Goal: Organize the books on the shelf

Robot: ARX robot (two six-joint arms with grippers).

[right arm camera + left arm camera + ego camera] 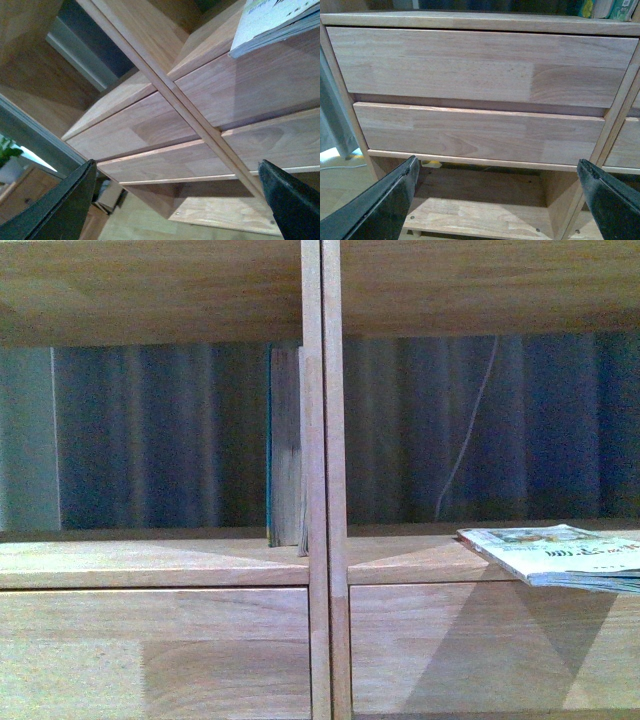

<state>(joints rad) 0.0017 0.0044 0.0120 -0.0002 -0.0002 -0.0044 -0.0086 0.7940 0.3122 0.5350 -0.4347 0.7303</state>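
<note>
The light-wood shelf (150, 285) is being seen close up, filling the front view. Its central upright (325, 440) is being used as the reference here. Two open compartments are being framed, one on each side of the upright, with plain drawer fronts (470, 65) being shown stacked below them. A dark pleated curtain (150, 430) is being seen through the open backs. The left claw (497, 170) is being held wide open and empty, facing the two drawer fronts left of the upright. The right claw (176, 170) is likewise being held wide open, gripping nothing, and is being pointed down at the drawers around the upright. The teal book (285, 445) is being stood on end in the left compartment, touching the upright, with its tan page edges being turned frontward. The thin softcover (560, 555) is being laid flat in the right compartment, well right of the upright, with its near corner overhanging the front edge. A thin white cord (470, 430) is being seen hanging behind the right compartment.
</note>
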